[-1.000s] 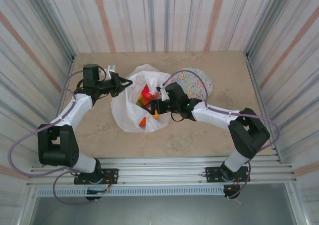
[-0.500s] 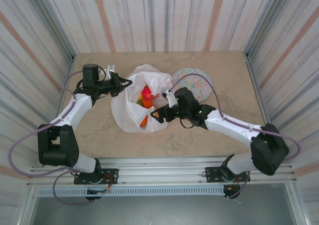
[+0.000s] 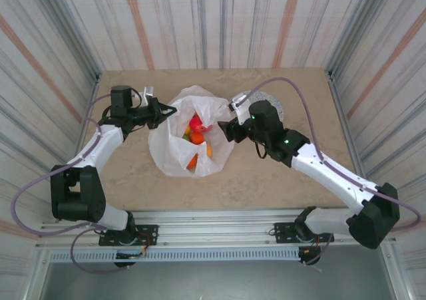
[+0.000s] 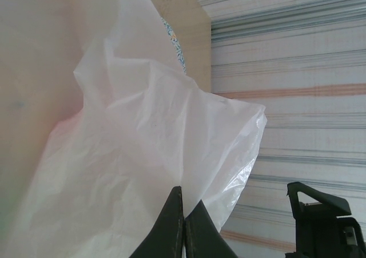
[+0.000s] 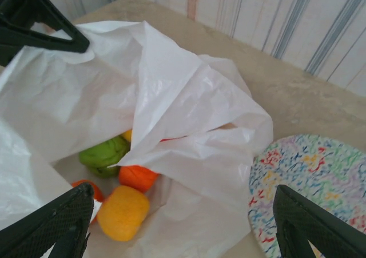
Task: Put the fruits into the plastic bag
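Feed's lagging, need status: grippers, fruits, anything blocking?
Left gripper shut on bag rim. Right gripper open, empty, by bag mouth. Fruits inside bag. Plate beside bag; nothing blocking.

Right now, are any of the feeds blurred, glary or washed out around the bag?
Top external: even light, sharp, the plastic bag bright but the fruits readable. Left wrist: bag close to the lens, soft and pale, the left gripper a dark silhouette. Right wrist: crisp folds, fruit colours clear.
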